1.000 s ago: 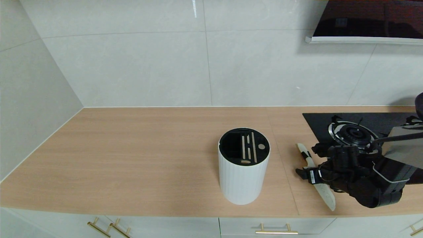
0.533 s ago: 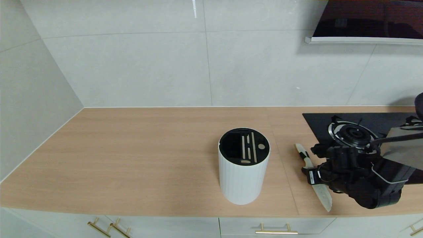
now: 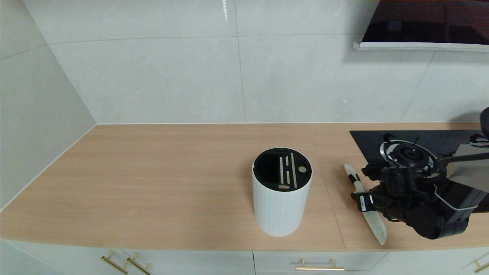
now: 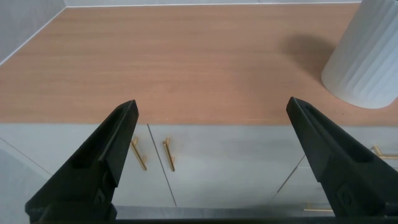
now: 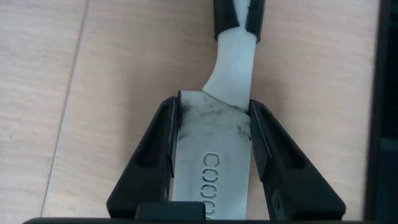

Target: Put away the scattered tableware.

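Note:
A white knife [image 3: 352, 176] with a black-banded handle lies slanted on the wooden counter [image 3: 172, 179], between the holder and the hob. My right gripper [image 3: 365, 201] is shut on the knife [image 5: 225, 93] where the blade meets the handle, with a black finger [image 5: 155, 155] pressed against each side of the blade. The white ribbed knife holder [image 3: 282, 202], with a slotted black top, stands upright to the left of the knife. My left gripper [image 4: 214, 165] hangs open in front of the counter edge with nothing between its fingers, and the holder [image 4: 367, 56] is off to one side.
A black gas hob [image 3: 412, 147] with a burner sits right behind the right gripper. A range hood [image 3: 424, 26] hangs above it. Tiled walls close the back and left. Cabinet fronts with gold handles [image 4: 168, 155] run below the counter edge.
The right gripper's fingers have drawn in onto the knife, nudging it slightly left and then back. The left gripper and the holder have stayed put.

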Robot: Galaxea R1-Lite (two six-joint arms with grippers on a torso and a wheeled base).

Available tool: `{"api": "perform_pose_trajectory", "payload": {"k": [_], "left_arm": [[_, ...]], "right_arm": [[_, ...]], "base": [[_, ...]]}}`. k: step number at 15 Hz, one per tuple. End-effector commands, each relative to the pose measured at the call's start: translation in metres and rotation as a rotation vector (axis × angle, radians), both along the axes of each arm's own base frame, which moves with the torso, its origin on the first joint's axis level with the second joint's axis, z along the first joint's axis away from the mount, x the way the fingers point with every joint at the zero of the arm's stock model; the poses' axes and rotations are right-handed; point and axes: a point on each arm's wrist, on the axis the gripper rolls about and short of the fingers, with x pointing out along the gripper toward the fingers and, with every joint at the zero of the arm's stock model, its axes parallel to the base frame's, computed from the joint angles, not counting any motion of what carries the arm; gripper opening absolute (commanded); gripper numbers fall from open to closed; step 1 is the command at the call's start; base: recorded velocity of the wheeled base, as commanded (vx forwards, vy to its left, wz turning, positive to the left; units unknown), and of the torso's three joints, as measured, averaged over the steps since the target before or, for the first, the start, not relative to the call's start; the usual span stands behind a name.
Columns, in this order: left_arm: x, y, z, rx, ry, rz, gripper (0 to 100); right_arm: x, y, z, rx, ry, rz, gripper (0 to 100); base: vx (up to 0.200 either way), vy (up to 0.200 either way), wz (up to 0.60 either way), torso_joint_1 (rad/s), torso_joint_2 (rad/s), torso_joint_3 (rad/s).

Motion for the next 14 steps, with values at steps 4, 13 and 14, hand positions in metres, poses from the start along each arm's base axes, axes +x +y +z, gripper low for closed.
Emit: {"api": "perform_pose_trajectory", "payload": {"k": [4, 13, 14], "left_arm": [[-0.005, -0.002, 0.067, 0.002, -0.034, -0.101, 100], [0.194, -0.032, 0.175, -0.019, 0.246, -0.4, 100], [0.22, -0.045, 0.174, -0.046, 0.204, -0.441, 100]], "right_arm": [[-0.035, 0.004, 0.11, 0.043, -0.298, 0.067, 0], [-0.063, 0.078, 0.27, 0.185, -0.466, 0.198, 0], [-0.073, 0.088, 0.272, 0.207, -0.469, 0.183, 0]], "base": [[0.0, 0.0, 0.0, 0.0, 0.0, 0.0], [0.0, 0.0, 0.0, 0.0, 0.0, 0.0], [0.0, 0.0, 0.0, 0.0, 0.0, 0.0]]}}
